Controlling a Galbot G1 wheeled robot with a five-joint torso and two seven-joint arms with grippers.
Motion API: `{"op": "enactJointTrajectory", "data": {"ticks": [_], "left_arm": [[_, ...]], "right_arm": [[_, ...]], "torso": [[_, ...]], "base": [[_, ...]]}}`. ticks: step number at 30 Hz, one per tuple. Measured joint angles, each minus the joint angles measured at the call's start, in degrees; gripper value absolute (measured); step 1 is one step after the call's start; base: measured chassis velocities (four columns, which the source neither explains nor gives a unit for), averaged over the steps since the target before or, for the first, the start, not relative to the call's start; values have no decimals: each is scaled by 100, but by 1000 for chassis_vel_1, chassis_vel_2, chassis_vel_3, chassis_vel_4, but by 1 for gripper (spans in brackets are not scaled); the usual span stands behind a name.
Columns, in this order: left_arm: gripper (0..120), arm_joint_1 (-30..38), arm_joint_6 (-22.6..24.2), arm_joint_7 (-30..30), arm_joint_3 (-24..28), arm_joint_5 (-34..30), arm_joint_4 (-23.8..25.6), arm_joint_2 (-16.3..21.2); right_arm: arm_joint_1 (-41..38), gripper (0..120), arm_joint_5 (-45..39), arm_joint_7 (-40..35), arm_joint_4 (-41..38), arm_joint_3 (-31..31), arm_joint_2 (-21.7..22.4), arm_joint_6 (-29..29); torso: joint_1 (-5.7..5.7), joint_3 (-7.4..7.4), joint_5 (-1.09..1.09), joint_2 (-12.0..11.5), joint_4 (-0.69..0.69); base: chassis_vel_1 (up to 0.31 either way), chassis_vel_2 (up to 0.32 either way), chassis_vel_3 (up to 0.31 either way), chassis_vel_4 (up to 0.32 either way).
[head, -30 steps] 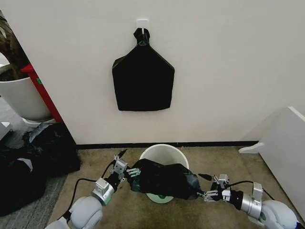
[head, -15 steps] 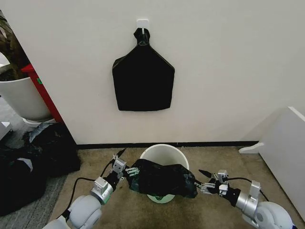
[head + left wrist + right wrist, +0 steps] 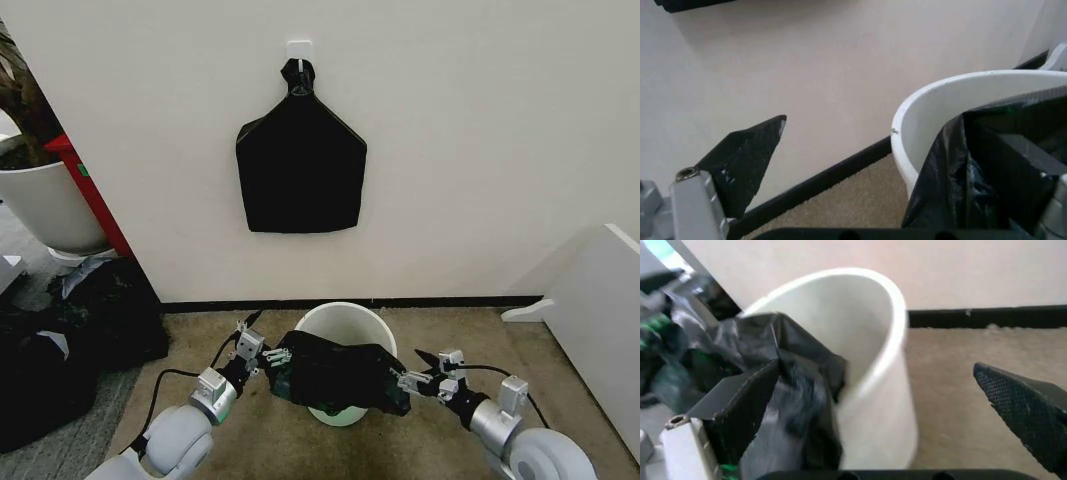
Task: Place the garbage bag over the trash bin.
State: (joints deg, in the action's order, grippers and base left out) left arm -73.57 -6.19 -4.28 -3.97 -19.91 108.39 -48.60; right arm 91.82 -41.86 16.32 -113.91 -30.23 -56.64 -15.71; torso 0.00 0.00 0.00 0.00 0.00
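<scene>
Two grippers: both low at the trash bin [image 3: 345,325], one on each side
bin: small white bucket on the tan carpet [image 3: 450,335], just off the wall's black baseboard [image 3: 450,301]; far rim bare and white; near half covered by film
garbage bag: wrinkled black film [image 3: 335,372] draped over the near rim and sagging down the front; in the right wrist view it bunches over the rim and hangs outside the bin wall [image 3: 790,380]; in the left wrist view its edge hangs at the rim [image 3: 973,165]
left gripper: [image 3: 262,347] at the bag's left edge; fingers spread wide, one finger out in open air toward the wall, the other against the film; cannot tell if film is actually pinched
right gripper: [image 3: 428,370] at the bag's right corner; fingers apart, one against the film, the other out over bare carpet
room left: carpet open up to the bulky black sacks [image 3: 110,310]; white planter pot [image 3: 45,205] behind them
room right: carpet open up to a white board [image 3: 595,300] leaning at the wall
wall: flat black bag [image 3: 300,170] hangs from a hook, well above the bin
</scene>
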Motion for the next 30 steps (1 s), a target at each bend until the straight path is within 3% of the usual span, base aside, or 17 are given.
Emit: {"op": "enactJointTrajectory", "data": {"ticks": [12, 17, 30], "left_arm": [[100, 55, 0, 22, 23, -5, -34, -23], [100, 13, 0, 24, 2, -3, -34, -32], [100, 130, -18, 42, -16, -62, -145, 6]], "right_arm": [[382, 100, -26, -383, -729, 39, -94, -195], [363, 100, 577, -550, -471, 166, -197, -223], [86, 100, 465, -644, 1, -45, -160, -53]], "torso": [[0, 0, -2, 0, -1], [0, 0, 0, 0, -1], [0, 0, -1, 0, 0]], "base": [[0, 0, 0, 0], [0, 0, 0, 0], [0, 0, 0, 0]]}}
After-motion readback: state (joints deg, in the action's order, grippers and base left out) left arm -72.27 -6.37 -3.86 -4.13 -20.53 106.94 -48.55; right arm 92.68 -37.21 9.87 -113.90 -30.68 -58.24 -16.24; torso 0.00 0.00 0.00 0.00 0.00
